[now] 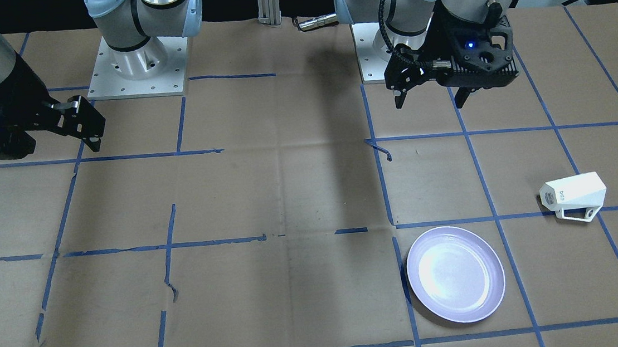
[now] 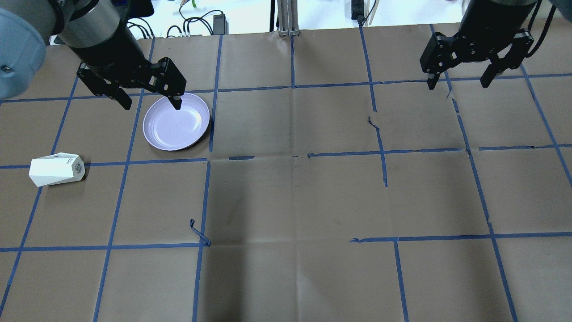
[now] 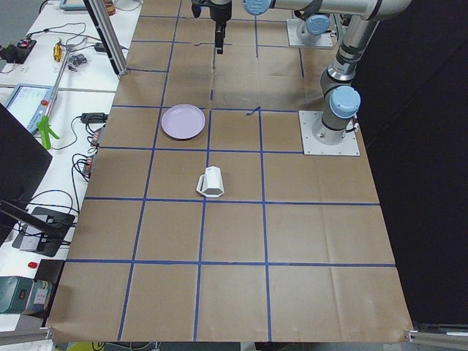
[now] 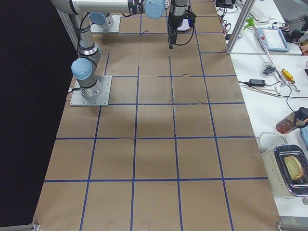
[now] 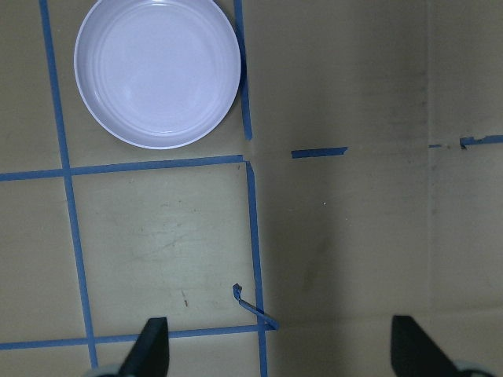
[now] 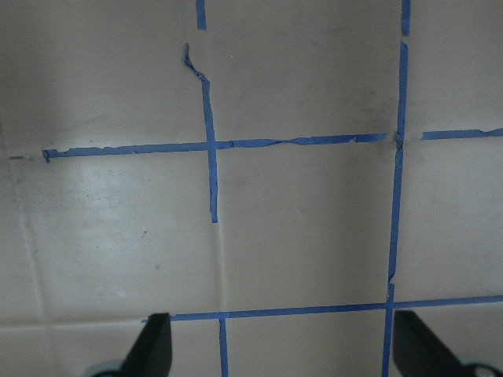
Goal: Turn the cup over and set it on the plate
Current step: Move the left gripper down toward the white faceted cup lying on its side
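Cup (image 1: 574, 195) was seen lying on its side near the plate (image 1: 456, 274), ungrasped, while the left gripper (image 1: 430, 102) and right gripper (image 2: 458, 84) were held spread, so a reach toward it was judged next.

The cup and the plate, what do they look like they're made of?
The cup: white, fairly matte, with crisp flat facets and a thin angular handle; probably ceramic, though moulded plastic can't be ruled out. The plate: pale lavender and fairly matte; it looks like ceramic or melamine.
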